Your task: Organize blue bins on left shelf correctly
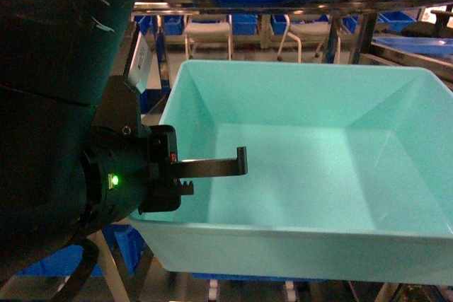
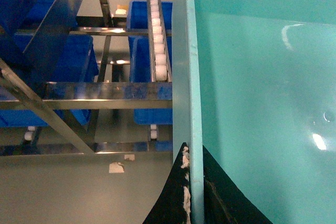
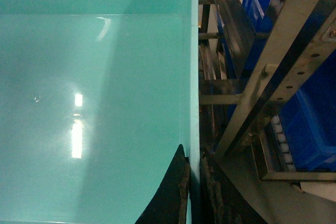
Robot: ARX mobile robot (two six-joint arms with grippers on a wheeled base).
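Turquoise plastic is filling most of the head view: a blue bin (image 1: pixel 318 167) is sitting level in front of the left shelf (image 1: pixel 283 1). The left pincer (image 1: pixel 185 175) is clamping the bin's left wall, one finger (image 1: pixel 219 166) lying inside. The right pincer (image 3: pixel 191 192) is appearing only in its wrist view, where dark pads seem to be straddling the right rim, probably gripping it. Dark blue crates (image 2: pixel 142 61) are resting on roller tracks (image 2: pixel 159 40) beyond the steel rails.
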